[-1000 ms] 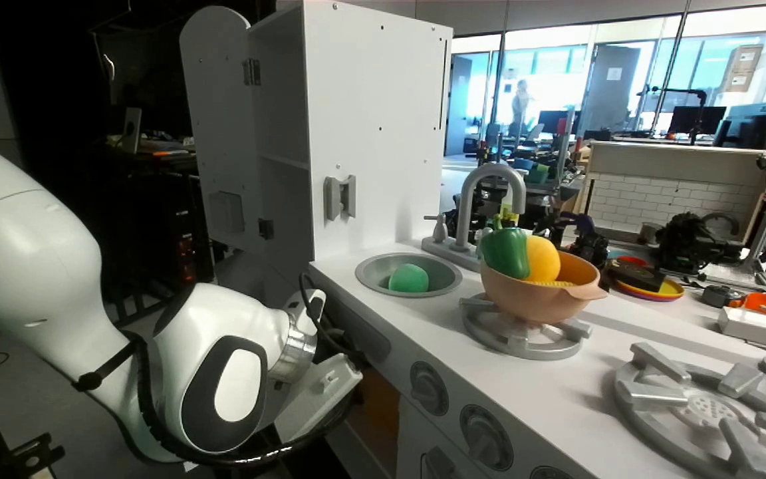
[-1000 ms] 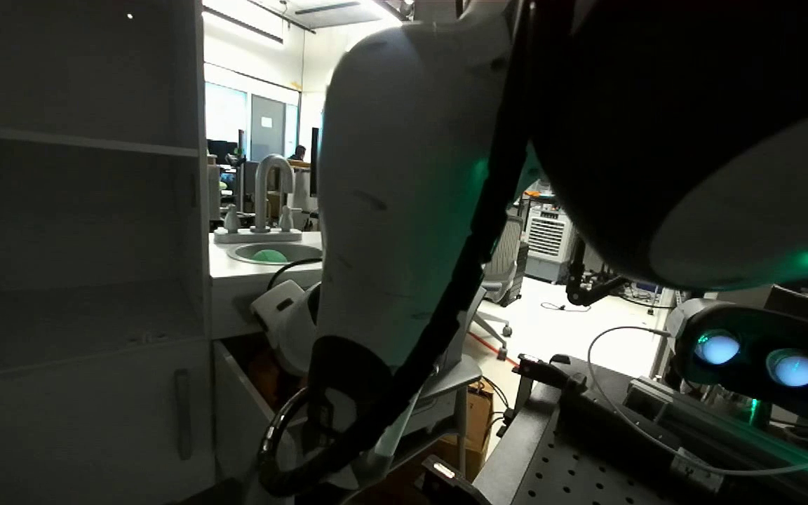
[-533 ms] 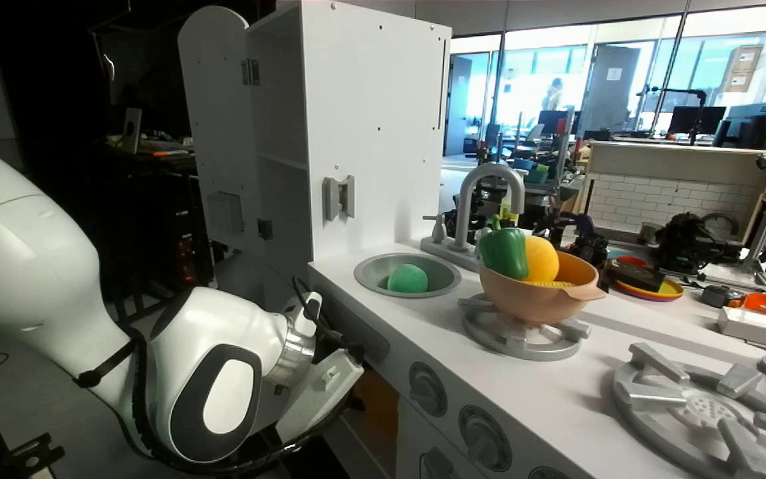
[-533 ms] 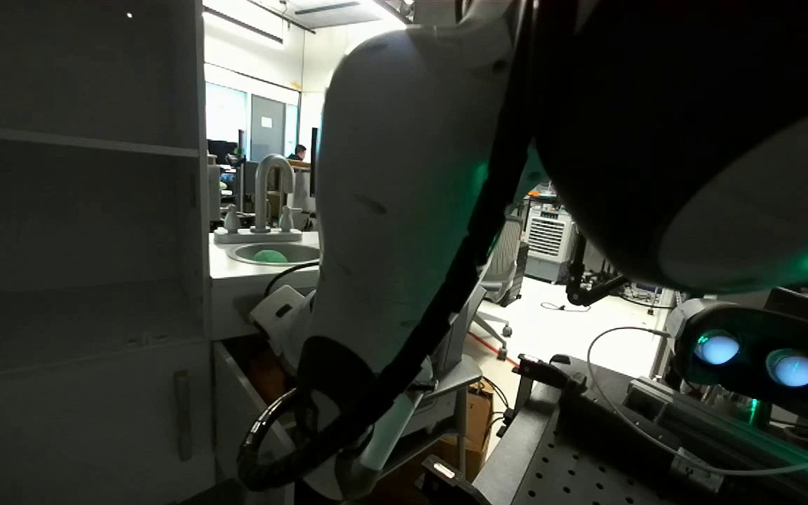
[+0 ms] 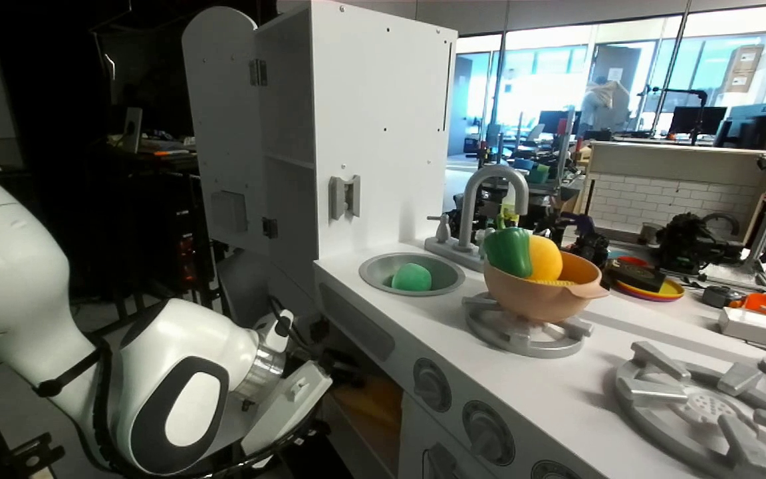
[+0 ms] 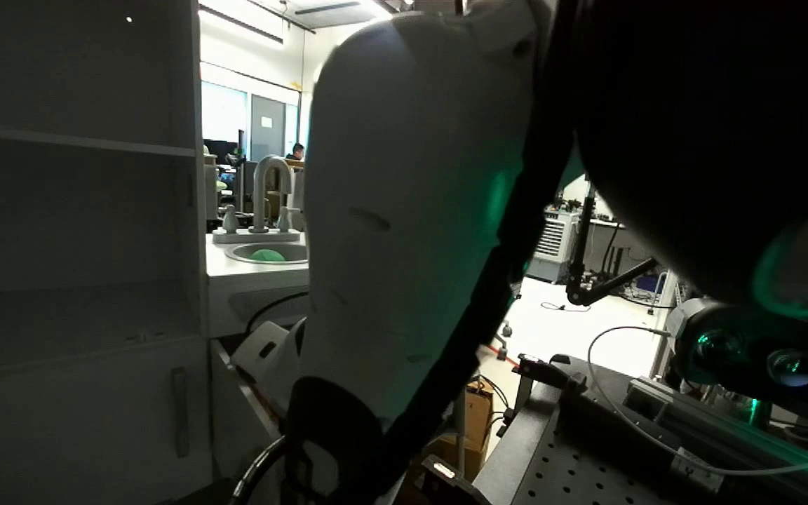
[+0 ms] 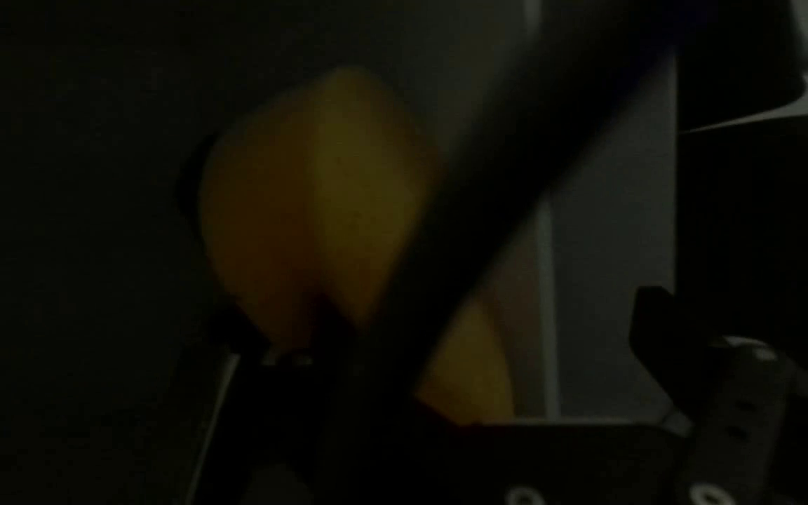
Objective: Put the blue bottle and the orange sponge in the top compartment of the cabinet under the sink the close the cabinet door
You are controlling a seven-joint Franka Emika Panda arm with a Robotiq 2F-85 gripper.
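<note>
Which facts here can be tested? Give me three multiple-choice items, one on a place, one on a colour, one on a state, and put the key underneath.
1. Where is the green round object?
A. On the floor
B. In the sink
C. On a burner

2. What colour is the pepper in the bowl?
A. Red
B. Purple
C. Green

3. How does the door of the tall cabinet stand?
A. Open
B. Shut
C. Fallen off

Key:
1. B: the sink's rim surrounds it in both exterior views.
2. C: its skin shows green beside the yellow item.
3. A: it is swung out on its hinges, baring the shelf.
</note>
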